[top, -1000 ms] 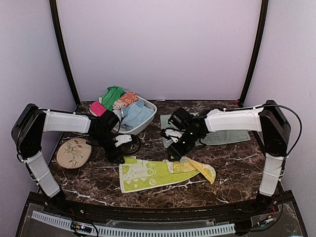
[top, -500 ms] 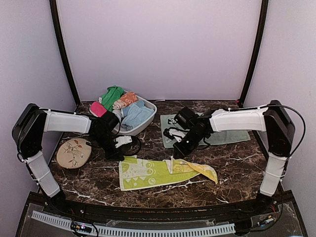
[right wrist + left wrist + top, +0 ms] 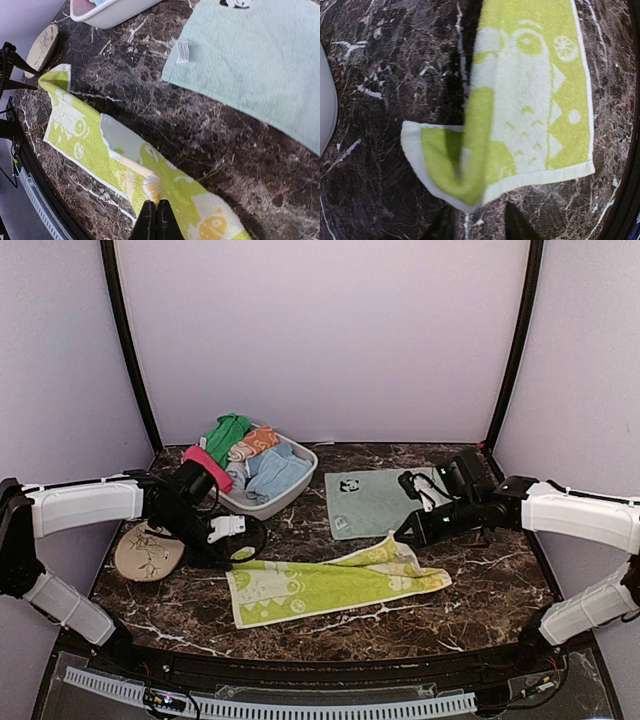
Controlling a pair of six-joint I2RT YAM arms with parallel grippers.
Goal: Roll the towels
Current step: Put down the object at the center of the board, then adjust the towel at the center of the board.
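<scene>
Right claw [image 3: 155,204] tight on yellow-lime towel [image 3: 75,125]; mint-towel tag [image 3: 183,51] illegible.

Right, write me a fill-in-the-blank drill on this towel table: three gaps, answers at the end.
1. The right claw is ___ on an edge of the yellow-lime towel.
2. The mint towel, lying flat on the table, bears a ___ patch.
3. Seen from the top camera, the white basket of cloths stands to the ___ of the mint towel.

Missing words: shut; panda; left.
</scene>
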